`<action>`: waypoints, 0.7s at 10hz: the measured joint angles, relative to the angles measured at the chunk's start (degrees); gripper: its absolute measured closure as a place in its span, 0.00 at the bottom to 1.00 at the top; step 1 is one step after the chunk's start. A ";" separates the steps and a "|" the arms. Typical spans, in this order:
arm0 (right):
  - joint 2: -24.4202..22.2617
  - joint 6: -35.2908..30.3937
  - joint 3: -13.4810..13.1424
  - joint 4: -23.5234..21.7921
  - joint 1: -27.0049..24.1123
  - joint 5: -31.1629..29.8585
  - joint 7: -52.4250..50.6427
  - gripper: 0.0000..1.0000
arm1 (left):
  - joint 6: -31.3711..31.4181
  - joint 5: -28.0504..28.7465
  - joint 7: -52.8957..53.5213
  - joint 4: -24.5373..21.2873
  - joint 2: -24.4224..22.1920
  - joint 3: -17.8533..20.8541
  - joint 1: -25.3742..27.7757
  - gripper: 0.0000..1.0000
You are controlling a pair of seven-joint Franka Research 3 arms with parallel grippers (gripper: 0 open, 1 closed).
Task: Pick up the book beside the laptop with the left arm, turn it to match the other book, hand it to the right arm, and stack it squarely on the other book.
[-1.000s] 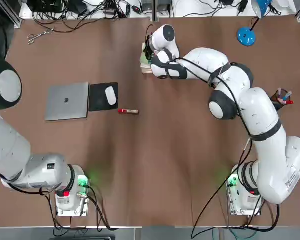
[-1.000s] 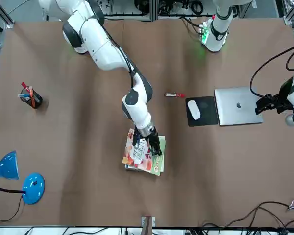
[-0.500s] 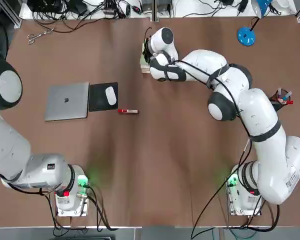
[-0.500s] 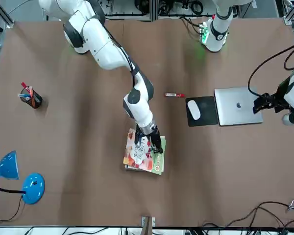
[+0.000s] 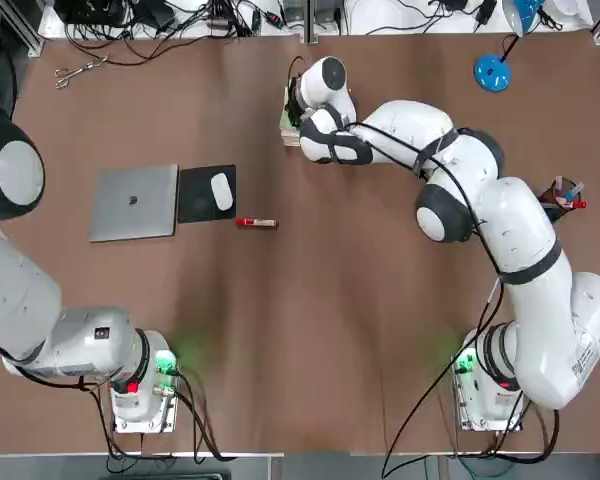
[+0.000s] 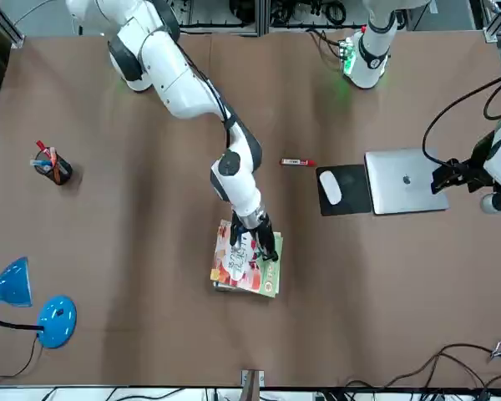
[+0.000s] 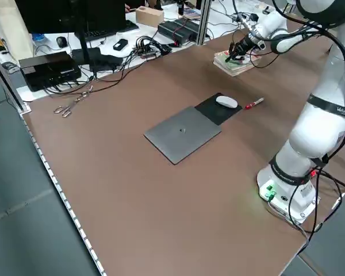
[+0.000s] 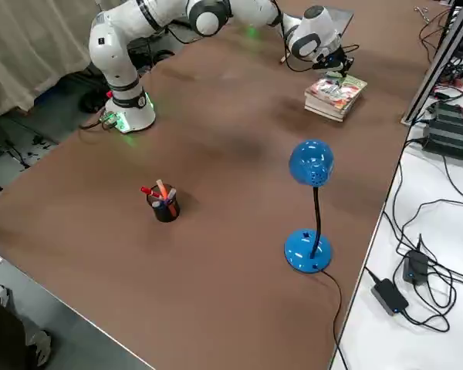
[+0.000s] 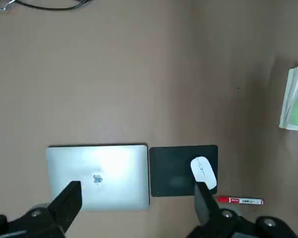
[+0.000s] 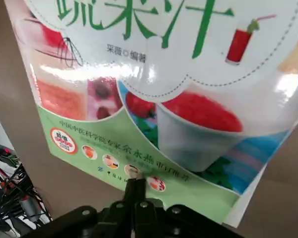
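While closed right gripper (image 6: 265,253) presses two stacked books (image 6: 245,266), left gripper (image 9: 134,210) open above one laptop (image 9: 98,176).

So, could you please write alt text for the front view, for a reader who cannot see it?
The right gripper, shut, presses its fingertips on the colourful book, which lies stacked on another book on the brown table. Farther off lie a laptop, a mouse pad and a red marker.
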 joint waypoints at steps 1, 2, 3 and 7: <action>0.00 0.05 -0.02 -0.04 0.03 -0.16 0.00 0.99 | 0.00 0.00 0.00 0.00 0.00 0.00 0.01 0.00; -0.02 0.12 -0.09 -0.10 0.09 -0.37 0.00 0.99 | 0.00 0.00 0.00 0.00 0.00 0.01 0.02 0.00; -0.08 0.24 -0.16 -0.24 0.16 -0.56 0.00 0.99 | 0.00 0.00 0.00 0.00 0.00 0.01 0.02 0.00; -0.66 0.58 -1.05 -1.33 1.07 -0.82 0.00 0.99 | -0.03 0.00 0.00 0.00 0.00 0.02 0.04 0.00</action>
